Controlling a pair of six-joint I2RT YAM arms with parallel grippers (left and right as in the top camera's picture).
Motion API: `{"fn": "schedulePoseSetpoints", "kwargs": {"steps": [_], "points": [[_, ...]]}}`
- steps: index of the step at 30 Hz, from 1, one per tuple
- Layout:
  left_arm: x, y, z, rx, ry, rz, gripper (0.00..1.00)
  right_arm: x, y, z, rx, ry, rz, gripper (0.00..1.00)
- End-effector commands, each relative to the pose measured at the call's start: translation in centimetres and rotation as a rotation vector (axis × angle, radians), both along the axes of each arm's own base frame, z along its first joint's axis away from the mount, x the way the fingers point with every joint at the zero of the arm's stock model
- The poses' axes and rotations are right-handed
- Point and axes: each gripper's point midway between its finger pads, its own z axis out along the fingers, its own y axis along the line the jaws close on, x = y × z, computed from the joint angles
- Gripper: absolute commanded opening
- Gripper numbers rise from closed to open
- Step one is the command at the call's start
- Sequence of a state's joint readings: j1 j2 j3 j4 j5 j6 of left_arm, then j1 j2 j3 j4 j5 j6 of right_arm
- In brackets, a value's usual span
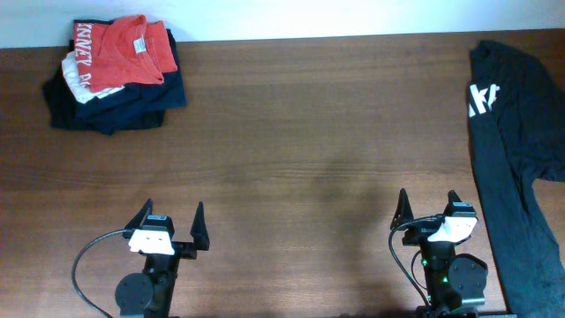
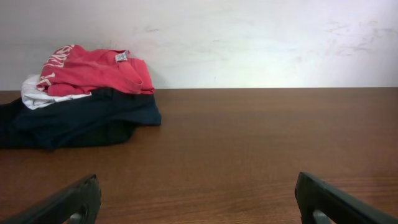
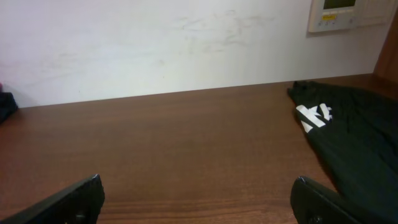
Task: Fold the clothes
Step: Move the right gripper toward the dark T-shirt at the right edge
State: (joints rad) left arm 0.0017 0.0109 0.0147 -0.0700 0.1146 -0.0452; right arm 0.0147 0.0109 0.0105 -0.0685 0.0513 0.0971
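The clothes (image 1: 521, 150), a black T-shirt with white block letters, lie crumpled along the table's right edge and partly hang over it; the same clothes (image 3: 354, 143) fill the right side of the right wrist view. My right gripper (image 1: 428, 209) stands open at the front right, just left of the shirt, with nothing between its fingers (image 3: 323, 202). At the front left my left gripper (image 1: 172, 218) is open and empty too, far from the shirt, fingers (image 2: 71, 202) spread over bare wood.
A pile of folded garments (image 1: 115, 75) sits at the back left: a red-orange shirt (image 2: 93, 71) on white and dark navy pieces. A white wall runs behind the brown table (image 1: 300, 132). A wall panel (image 3: 345, 12) hangs at the upper right.
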Motion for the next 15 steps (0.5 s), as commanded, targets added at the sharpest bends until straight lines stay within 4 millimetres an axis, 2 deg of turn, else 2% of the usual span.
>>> {"fn": "schedulePoseSetpoints", "kwargs": {"steps": [1,3,4,5,6,9,11,14,15], "points": [[0.0,0.0,-0.2,0.019,0.001,0.001,0.99,0.0,0.2,-0.4,-0.004,0.011,0.012,0.99],[0.0,0.0,-0.2,0.019,0.001,0.001,0.99,0.1,0.4,0.6,-0.002,-0.031,0.02,0.99],[0.0,0.0,-0.2,0.019,0.001,0.001,0.99,0.1,1.1,1.7,0.0,-0.073,0.062,0.99],[0.0,0.0,-0.2,0.019,0.001,0.001,0.99,-0.2,3.5,2.9,0.093,-0.119,0.203,0.99],[0.0,0.0,-0.2,0.019,0.001,0.001,0.99,-0.8,5.9,3.4,0.228,-0.112,0.345,0.99],[0.0,0.0,-0.2,0.019,0.001,0.001,0.99,-2.7,10.0,2.3,0.425,0.017,0.593,0.99],[0.0,0.0,-0.2,0.019,0.001,0.001,0.99,-2.6,9.8,3.7,0.453,-0.036,0.589,0.99],[0.0,0.0,-0.2,0.019,0.001,0.001,0.99,-3.7,9.4,9.2,0.387,-0.282,0.624,0.99],[0.0,0.0,-0.2,0.019,0.001,0.001,0.99,-3.7,8.8,10.3,0.383,-0.336,0.59,0.99]]}}
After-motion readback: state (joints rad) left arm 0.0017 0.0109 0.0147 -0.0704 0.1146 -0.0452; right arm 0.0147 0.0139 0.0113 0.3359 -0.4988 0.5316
